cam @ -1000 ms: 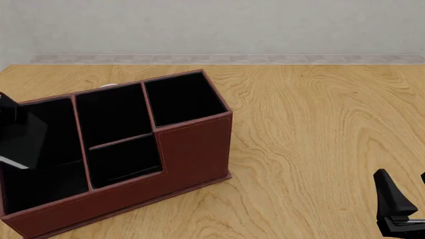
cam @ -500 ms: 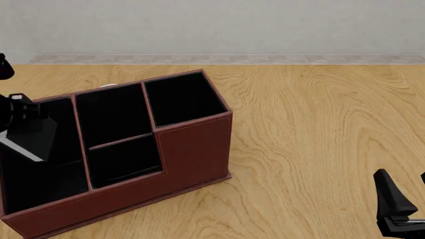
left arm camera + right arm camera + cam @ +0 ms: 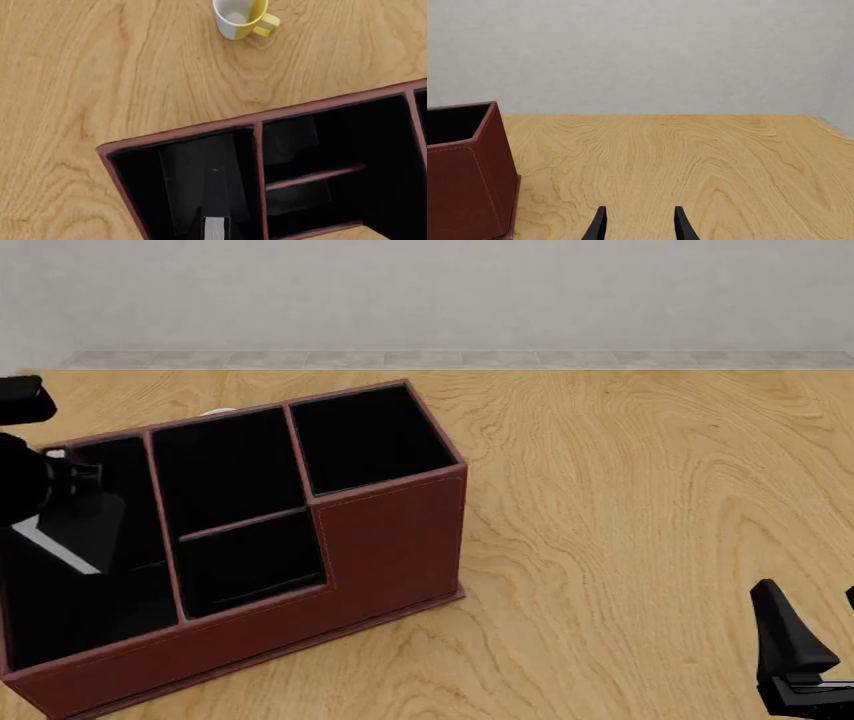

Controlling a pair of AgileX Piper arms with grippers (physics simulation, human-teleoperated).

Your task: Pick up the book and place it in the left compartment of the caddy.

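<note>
I am holding the book (image 3: 83,530) with the left gripper (image 3: 54,485) over the left compartment (image 3: 60,610) of the caddy (image 3: 387,540), so the placing step is in hand and the pick looks done. In the front view the book is hanging tilted, its white page edge showing low on the left, its lower part already within the compartment's walls above the black floor. From the left wrist view I am looking straight down along the book (image 3: 207,185) into that same section (image 3: 147,170), with the divider (image 3: 259,180) running just beside it and the split middle pair on the other side; the fingertips show at the bottom edge of that picture, on either side of the book, and I am judging that they are clenched on the book because it is hanging in the air. Beyond the caddy's far wall a yellow-and-white mug (image 3: 239,17) is standing on the table, well apart. The right gripper (image 3: 638,225) is resting low at the near right, its fingers parted and empty, pointing over bare wood past the caddy's tall right end (image 3: 467,175). Next I would be lowering the book further, keeping it clear of the divider and the outer left wall, then releasing once it sits down inside.
</note>
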